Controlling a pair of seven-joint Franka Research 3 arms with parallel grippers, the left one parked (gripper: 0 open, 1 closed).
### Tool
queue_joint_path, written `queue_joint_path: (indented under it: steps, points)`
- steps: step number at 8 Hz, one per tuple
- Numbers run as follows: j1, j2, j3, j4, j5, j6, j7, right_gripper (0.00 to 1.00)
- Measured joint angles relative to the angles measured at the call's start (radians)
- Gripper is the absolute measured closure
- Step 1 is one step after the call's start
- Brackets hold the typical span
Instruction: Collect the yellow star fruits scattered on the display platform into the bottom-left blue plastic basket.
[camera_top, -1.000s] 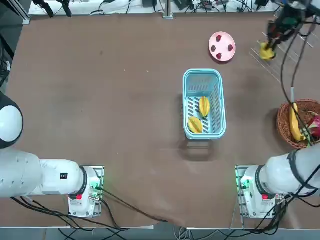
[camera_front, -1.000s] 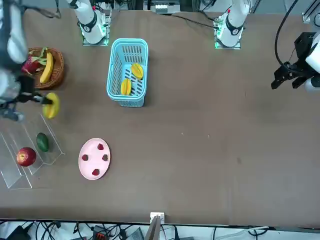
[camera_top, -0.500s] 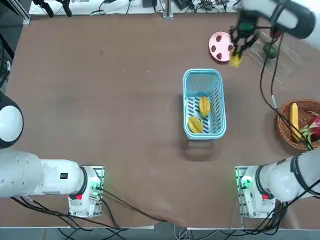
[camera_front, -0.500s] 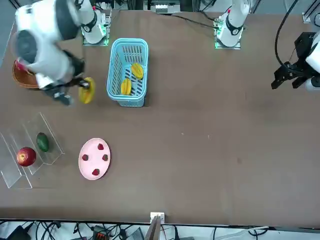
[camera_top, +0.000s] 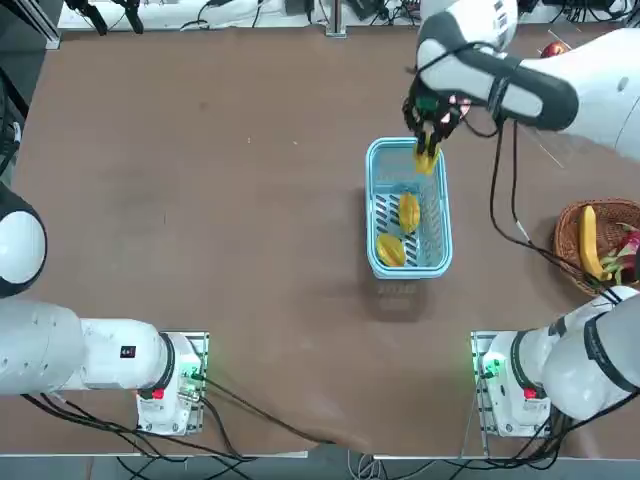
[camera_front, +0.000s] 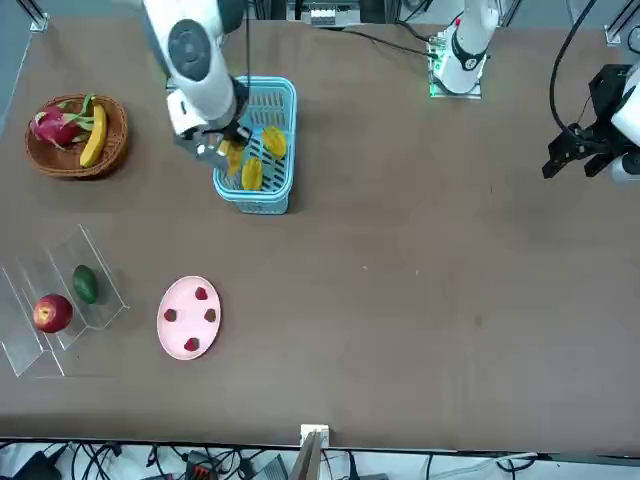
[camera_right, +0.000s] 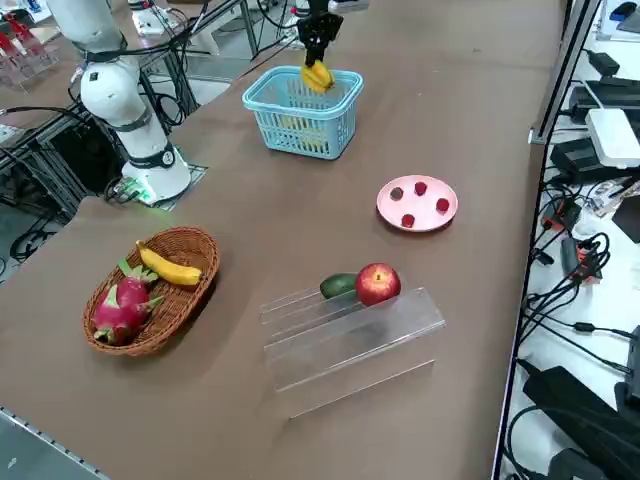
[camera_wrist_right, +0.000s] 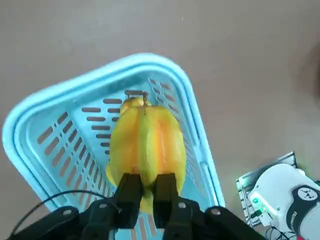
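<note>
My right gripper (camera_top: 428, 137) is shut on a yellow star fruit (camera_top: 428, 159) and hangs over the far end of the blue plastic basket (camera_top: 371, 215). In the wrist view the fruit (camera_wrist_right: 146, 142) is pinched at its lower end between my fingers, with the basket rim (camera_wrist_right: 75, 75) below it. Two more star fruits (camera_top: 409, 212) (camera_top: 390, 249) lie inside the basket. The clear display platform (camera_front: 25, 350) (camera_right: 350, 340) carries a red apple (camera_front: 52, 312) and a green fruit (camera_front: 86, 284).
A pink plate (camera_front: 188, 317) with small red pieces sits between the platform and the blue basket. A brown woven basket (camera_top: 600, 245) (camera_front: 75, 135) holds a banana and a dragon fruit at the table's right edge.
My right arm carried the star fruit away from the platform, past the pink plate, to a spot above the blue basket. The two fruits in the basket have not moved.
</note>
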Motion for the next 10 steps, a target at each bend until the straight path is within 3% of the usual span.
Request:
queue_joint_path:
  steps: [4,5,7,9,10]
  points:
    - [0.062,-0.003,-0.006,-0.087,0.036,0.04,0.019,0.83]
    - [0.067,-0.004,-0.006,-0.091,0.038,0.053,0.024,0.76]
    - [0.06,-0.018,-0.032,-0.067,0.038,0.061,0.015,0.42]
    - [-0.002,-0.03,-0.061,0.01,0.027,0.036,-0.04,0.07]
    - [-0.051,-0.033,-0.065,0.056,0.002,0.017,-0.086,0.0]
